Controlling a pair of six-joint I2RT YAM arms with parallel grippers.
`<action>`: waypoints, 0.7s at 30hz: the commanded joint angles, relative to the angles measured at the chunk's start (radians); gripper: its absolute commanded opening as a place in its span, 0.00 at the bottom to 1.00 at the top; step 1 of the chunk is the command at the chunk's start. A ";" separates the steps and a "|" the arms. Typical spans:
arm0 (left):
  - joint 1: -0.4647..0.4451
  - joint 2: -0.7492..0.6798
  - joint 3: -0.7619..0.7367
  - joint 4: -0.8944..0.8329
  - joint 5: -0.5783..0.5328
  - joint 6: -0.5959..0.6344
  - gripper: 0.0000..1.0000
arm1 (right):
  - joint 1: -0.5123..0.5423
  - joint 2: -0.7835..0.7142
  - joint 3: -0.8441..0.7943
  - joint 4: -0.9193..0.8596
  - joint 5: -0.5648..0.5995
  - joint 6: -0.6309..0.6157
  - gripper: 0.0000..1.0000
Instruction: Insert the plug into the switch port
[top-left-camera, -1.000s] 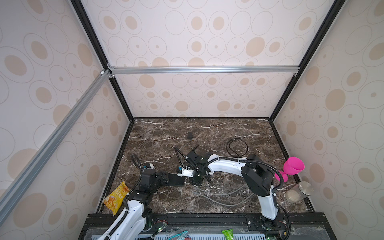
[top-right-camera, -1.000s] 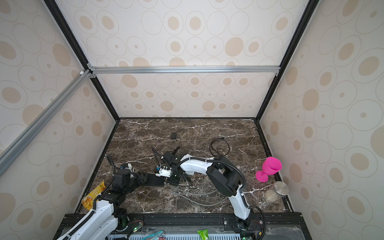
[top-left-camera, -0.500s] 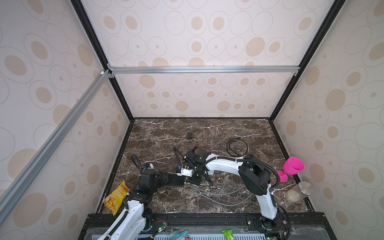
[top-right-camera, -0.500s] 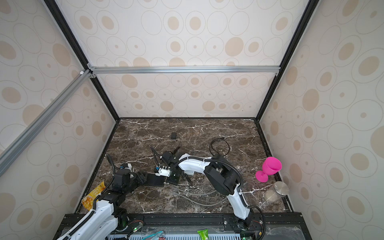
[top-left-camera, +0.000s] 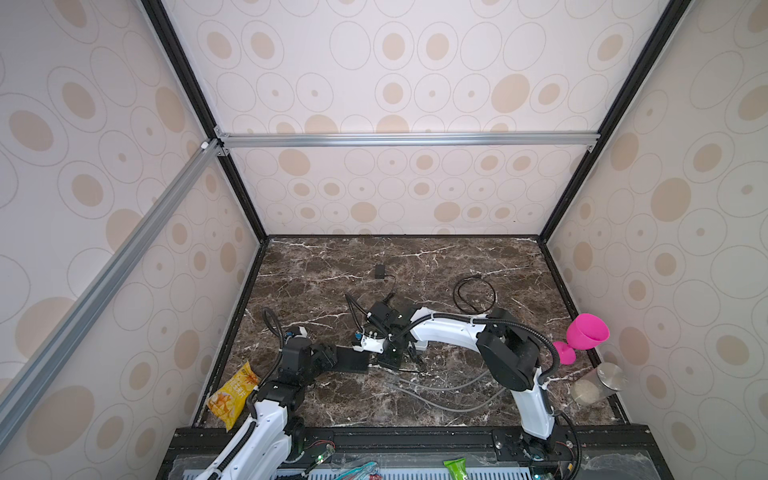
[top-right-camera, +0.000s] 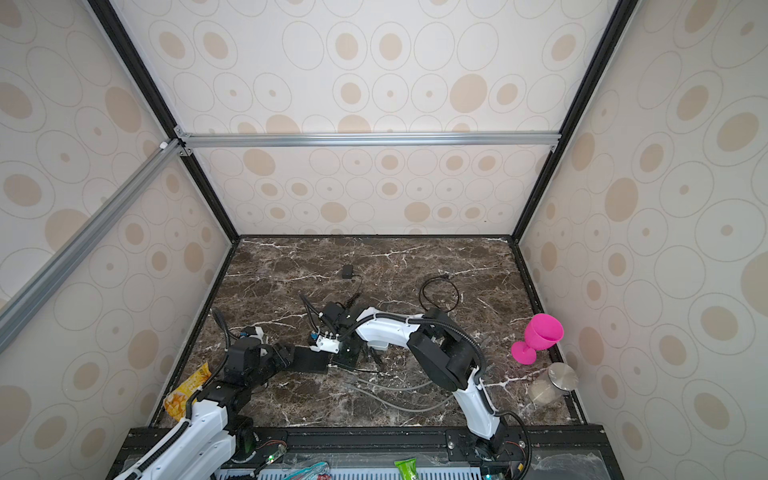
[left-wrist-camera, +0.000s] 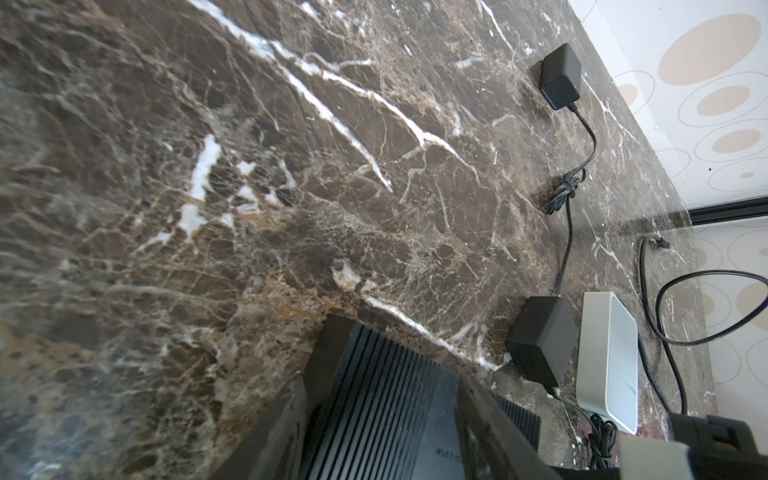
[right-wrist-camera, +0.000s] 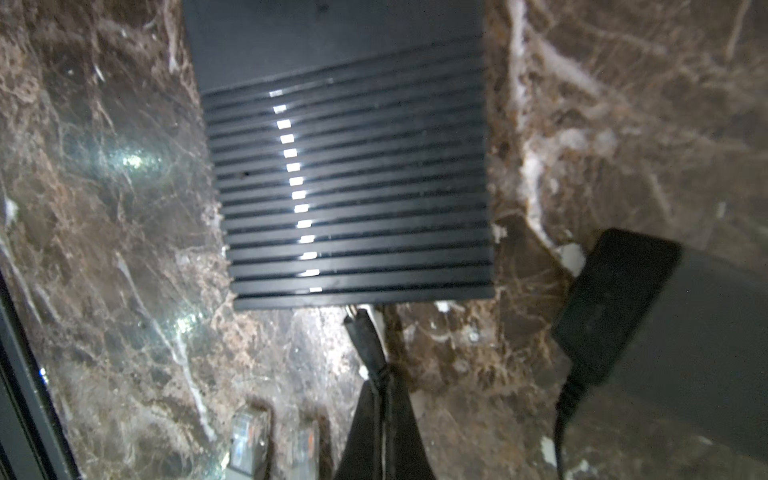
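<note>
1. Right gripper (right-wrist-camera: 376, 399) is pinched shut on the black plug (right-wrist-camera: 360, 332). The plug's metal tip is met by the near edge of the switch (right-wrist-camera: 345, 187), but seating cannot be judged.
2. Left gripper (left-wrist-camera: 384, 399) is spread partway, with its fingers (left-wrist-camera: 286, 415) clasped on the switch's sides.
3. The plug is judged small, rigid and light, and is best held by its moulded body.
4. Sliding of the switch on the smooth marble table (right-wrist-camera: 104, 249) is likely if it is left unbraced.
5. Room is narrowed by the power adapter (right-wrist-camera: 615, 307) just beside the switch.

Left arm (top-left-camera: 266, 432) and right arm (top-left-camera: 451, 332), white link shells, black joint housings, black ribbed cable hose (top-left-camera: 544, 340), left claw (left-wrist-camera: 380, 432) and right claw (right-wrist-camera: 380, 415) black
</note>
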 joint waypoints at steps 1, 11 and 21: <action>0.004 -0.005 0.003 0.020 0.012 0.014 0.58 | 0.012 0.001 0.014 0.029 0.011 0.021 0.00; 0.004 -0.003 0.003 0.025 0.014 0.014 0.58 | 0.014 -0.004 0.010 0.049 0.034 0.055 0.00; 0.005 -0.007 0.005 0.020 0.012 0.014 0.58 | 0.014 -0.030 -0.019 0.023 0.012 0.050 0.00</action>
